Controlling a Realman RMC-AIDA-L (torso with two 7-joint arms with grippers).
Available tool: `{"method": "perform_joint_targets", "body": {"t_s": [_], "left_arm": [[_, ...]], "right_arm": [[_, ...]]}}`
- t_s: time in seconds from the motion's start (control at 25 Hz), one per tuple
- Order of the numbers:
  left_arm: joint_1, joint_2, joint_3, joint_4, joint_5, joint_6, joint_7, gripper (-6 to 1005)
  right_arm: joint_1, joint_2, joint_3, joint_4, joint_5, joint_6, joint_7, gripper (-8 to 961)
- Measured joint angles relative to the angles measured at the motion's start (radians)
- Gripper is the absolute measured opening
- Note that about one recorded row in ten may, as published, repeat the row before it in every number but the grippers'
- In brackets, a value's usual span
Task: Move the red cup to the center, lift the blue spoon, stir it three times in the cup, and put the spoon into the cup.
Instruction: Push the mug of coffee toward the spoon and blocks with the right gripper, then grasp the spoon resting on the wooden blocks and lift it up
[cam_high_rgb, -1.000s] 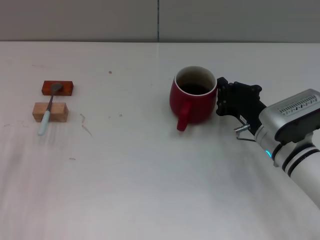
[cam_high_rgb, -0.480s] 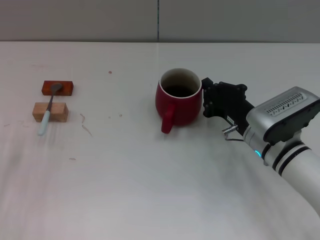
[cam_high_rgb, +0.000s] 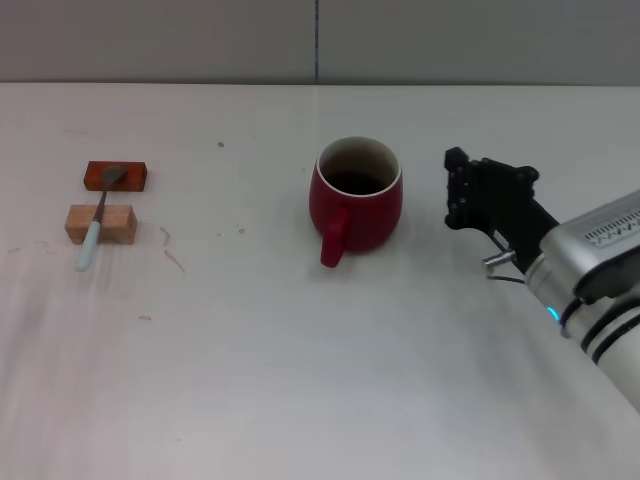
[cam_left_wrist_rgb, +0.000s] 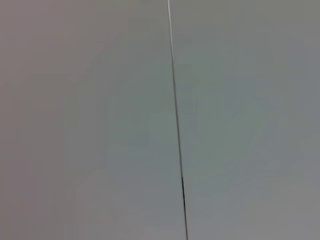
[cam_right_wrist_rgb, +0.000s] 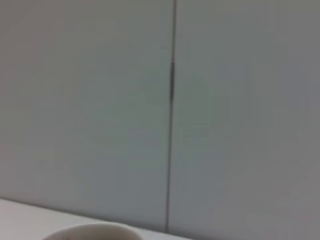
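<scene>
One step looks done: the cup (cam_high_rgb: 356, 195) stands upright near the table's (cam_high_rgb: 300, 380) middle, handle toward the robot, a dark liquid in it that can be seen. The right gripper (cam_high_rgb: 458, 190) hangs just to the cup's right, apart from it; whether its fingers are spread cannot be told. The spoon (cam_high_rgb: 100, 218) lies well to the cup's left, propped across two wooden blocks (cam_high_rgb: 108, 200), untouched. Lifting, stirring and dropping it in remain. The left arm is out of sight.
</scene>
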Motion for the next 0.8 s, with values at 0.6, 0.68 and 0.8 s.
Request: {"method": "perform_joint_targets", "body": {"t_s": [0.6,0.68,0.8], "left_arm": [[0.001,-0.001,0.027,0.0,0.0,-0.006,0.0,787],[-0.002,-0.001,0.035,0.0,0.0,-0.006,0.0,787],[-0.005,0.0,0.054,0.0,0.0,-0.006,0.0,786]], "right_arm": [[-0.36,-0.003,0.228,-0.138,0.005,-0.479,0.0,-2],[-0.386,-0.002,0.276,-0.14,0.006,-0.495,0.0,-2],[-0.412,-0.001,0.358,-0.135,0.008,-0.499,0.023,-1]]}}
